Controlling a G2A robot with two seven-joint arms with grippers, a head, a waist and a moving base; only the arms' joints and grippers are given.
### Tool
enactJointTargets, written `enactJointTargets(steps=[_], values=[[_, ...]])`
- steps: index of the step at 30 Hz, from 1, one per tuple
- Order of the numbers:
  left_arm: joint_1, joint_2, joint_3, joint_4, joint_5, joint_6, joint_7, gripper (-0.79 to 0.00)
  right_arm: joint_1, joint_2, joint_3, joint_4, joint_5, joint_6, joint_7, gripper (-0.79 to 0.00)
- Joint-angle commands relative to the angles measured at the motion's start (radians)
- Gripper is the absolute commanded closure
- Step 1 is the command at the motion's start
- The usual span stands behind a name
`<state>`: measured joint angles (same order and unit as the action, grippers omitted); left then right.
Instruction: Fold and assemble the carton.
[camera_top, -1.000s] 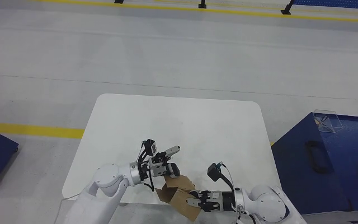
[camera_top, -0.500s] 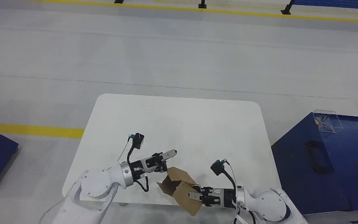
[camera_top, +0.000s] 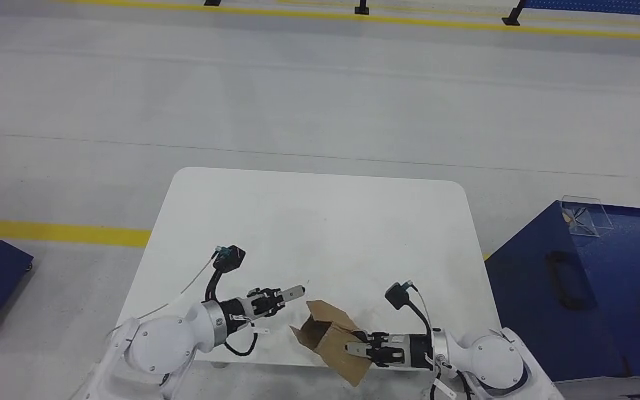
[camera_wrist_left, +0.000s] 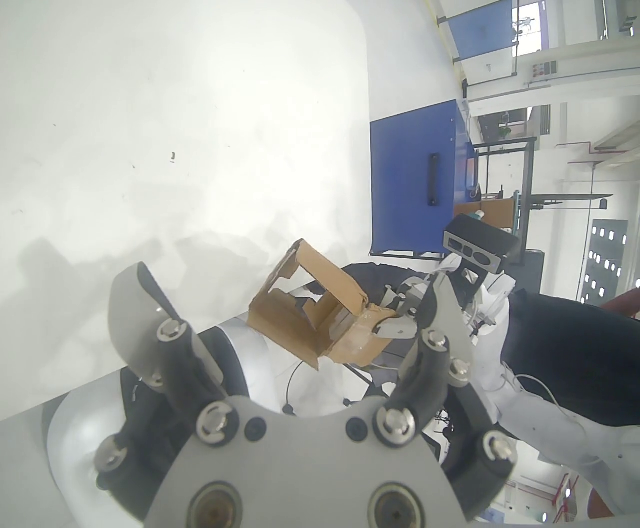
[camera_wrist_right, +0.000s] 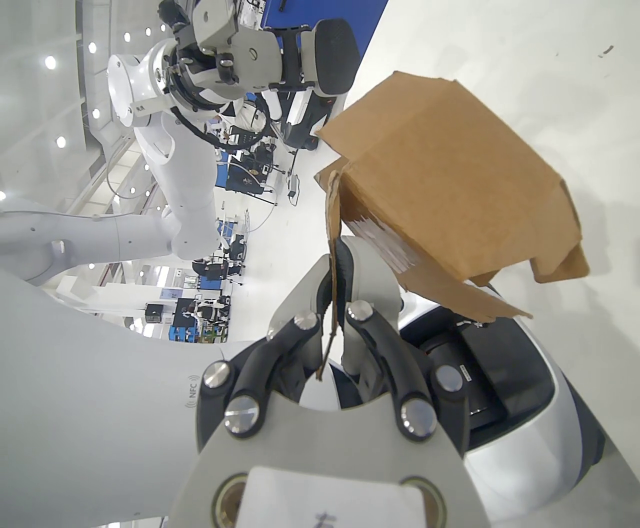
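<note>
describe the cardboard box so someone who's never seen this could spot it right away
On the white table, go to the middle of the near edge. There the right gripper pinches a carton by one flap. It is the only brown thing there: a half-folded cardboard box, tilted, flaps loose.

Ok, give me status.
Right end effector shut on carton flap. Left end effector open, apart from carton. Carton part-folded, flaps loose, at near edge of table.

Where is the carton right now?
In the top view the carton is at the near edge of the table, midway along it, its flap pinched in the right tool; the open left tool is close on its left side, not touching.
</note>
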<state>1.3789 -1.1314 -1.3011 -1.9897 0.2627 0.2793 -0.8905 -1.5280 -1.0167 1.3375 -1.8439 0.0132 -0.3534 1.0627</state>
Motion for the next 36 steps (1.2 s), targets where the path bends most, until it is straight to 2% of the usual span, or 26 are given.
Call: enactJointTargets(steps=[1, 3, 6, 11, 14, 17, 21, 24, 32, 35, 36], values=[[0.000, 0.000, 0.000, 0.000, 0.001, 0.000, 0.000, -0.785, 0.000, 0.000, 0.000, 0.000, 0.000, 0.000, 0.000, 0.000], [0.000, 0.000, 0.000, 0.000, 0.001, 0.000, 0.000, -0.785, -0.003, 0.000, -0.004, -0.006, -0.013, 0.006, -0.020, 0.000], [-0.016, 0.007, 0.032, 0.007, 0.143, 0.029, -0.028, -0.785, -0.007, 0.000, -0.014, -0.021, -0.031, 0.010, -0.035, 0.000], [-0.079, 0.018, 0.085, -0.001, 0.323, 0.126, -0.185, -0.785, 0.003, 0.003, -0.017, -0.015, -0.003, 0.010, -0.025, 0.000], [-0.103, 0.017, 0.095, -0.012, 0.332, 0.156, -0.205, -0.785, 0.006, 0.004, -0.012, -0.006, 0.019, 0.012, -0.040, 0.000], [-0.116, 0.023, 0.101, -0.011, 0.363, 0.124, -0.256, -0.785, 0.010, 0.006, -0.013, 0.007, 0.060, 0.016, -0.019, 0.000], [-0.130, 0.034, 0.145, -0.025, 0.499, 0.010, -0.320, -0.785, 0.040, 0.009, -0.015, 0.047, 0.159, 0.029, 0.057, 0.000], [-0.145, 0.035, 0.170, -0.021, 0.512, -0.036, -0.362, -0.785, 0.066, 0.010, -0.028, 0.071, 0.211, 0.040, 0.107, 0.000], [-0.200, 0.029, 0.229, 0.000, 0.509, -0.082, -0.417, -0.767, 0.135, 0.008, -0.080, 0.116, 0.267, 0.063, 0.186, 0.000], [-0.229, 0.024, 0.257, 0.020, 0.495, -0.088, -0.444, -0.733, 0.148, 0.007, -0.099, 0.119, 0.256, 0.067, 0.185, 0.000], [-0.240, 0.023, 0.266, 0.028, 0.491, -0.089, -0.455, -0.699, 0.152, 0.007, -0.103, 0.120, 0.255, 0.067, 0.183, 0.000]])
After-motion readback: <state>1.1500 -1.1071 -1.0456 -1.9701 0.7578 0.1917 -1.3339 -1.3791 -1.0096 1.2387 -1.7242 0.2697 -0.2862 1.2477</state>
